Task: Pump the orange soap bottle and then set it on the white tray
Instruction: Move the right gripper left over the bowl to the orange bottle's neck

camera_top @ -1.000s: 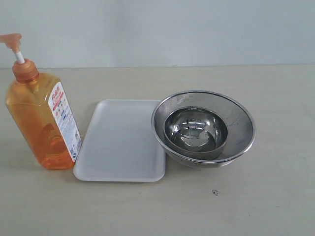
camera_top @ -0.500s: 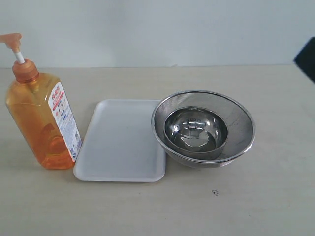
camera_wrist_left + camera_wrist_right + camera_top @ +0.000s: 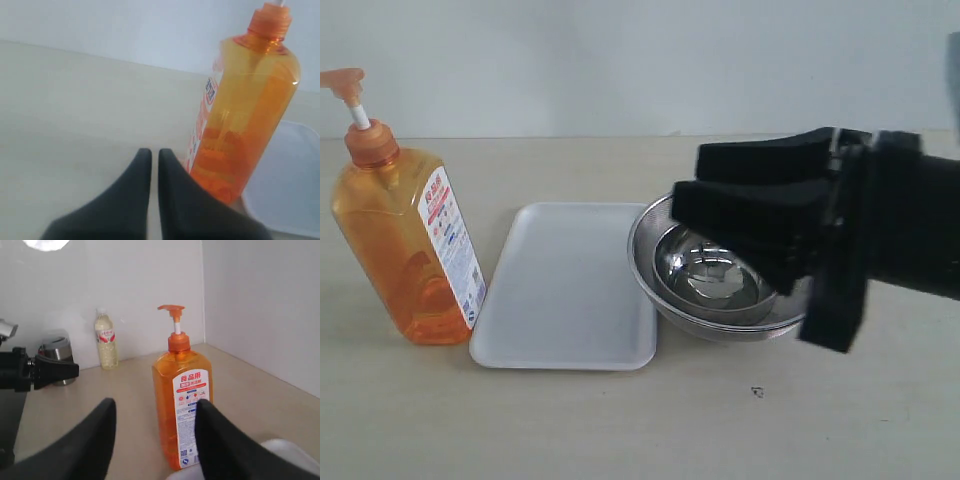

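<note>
Drink bottle [image 3: 106, 339], right wrist view only

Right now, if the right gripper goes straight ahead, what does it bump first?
Probably the orange soap bottle: the right gripper points at it with open fingers, and nothing shows in between, though depth is hard to judge.

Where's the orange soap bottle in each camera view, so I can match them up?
Exterior view: the orange soap bottle stands upright at the far left, beside the white tray.
Left wrist view: close up, just beyond the shut left gripper.
Right wrist view: upright, framed between the fingers of the open right gripper.
Shared landmark: the bottle's white label with red print.
</note>
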